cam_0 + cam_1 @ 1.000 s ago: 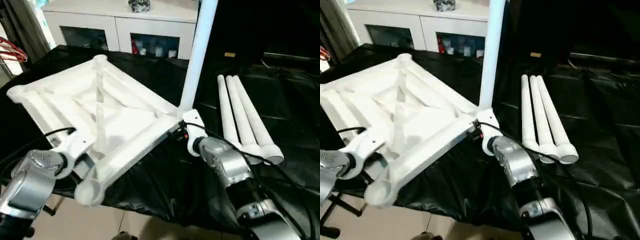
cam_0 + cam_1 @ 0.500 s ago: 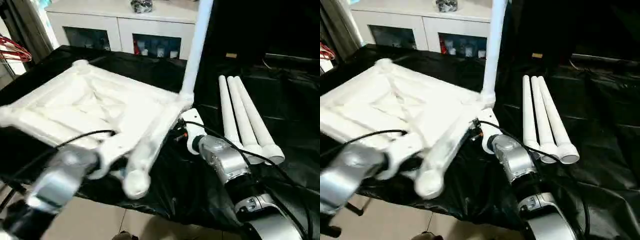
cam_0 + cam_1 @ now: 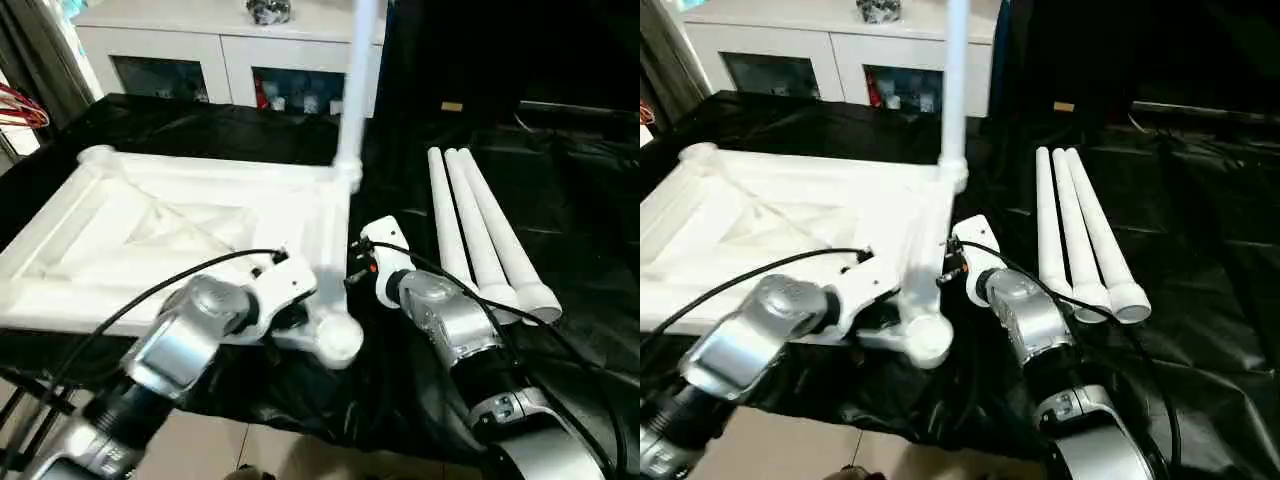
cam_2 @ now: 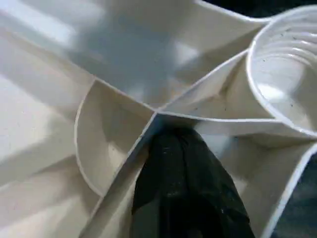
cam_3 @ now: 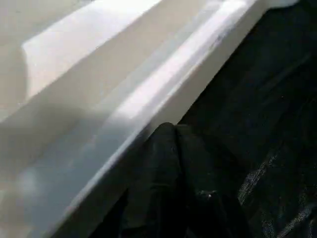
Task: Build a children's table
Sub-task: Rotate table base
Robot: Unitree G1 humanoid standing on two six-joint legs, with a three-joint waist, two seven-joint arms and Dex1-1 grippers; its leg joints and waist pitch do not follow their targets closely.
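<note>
On the black-covered counter point(image 3: 560, 210) the white plastic rectangular tabletop point(image 3: 150, 230) lies underside up, ribs showing, with one long white tubular leg point(image 3: 355, 90) standing upright in its far corner socket. Three more white tubular legs point(image 3: 480, 235) lie side by side on the cloth to our right, apart from the tabletop. Our left tool point(image 4: 181, 163) has its fingers pressed together on a thin rib just beside the near corner socket point(image 3: 338, 338), which is empty. Our right tool point(image 5: 171, 153) is pressed together too, pinching nothing, just beside the tabletop's edge. To do this step well, we judge we should keep the left pinch firm so the tabletop rests flat, then reach right for the nearest loose leg, gripping it mid-shaft.
</note>
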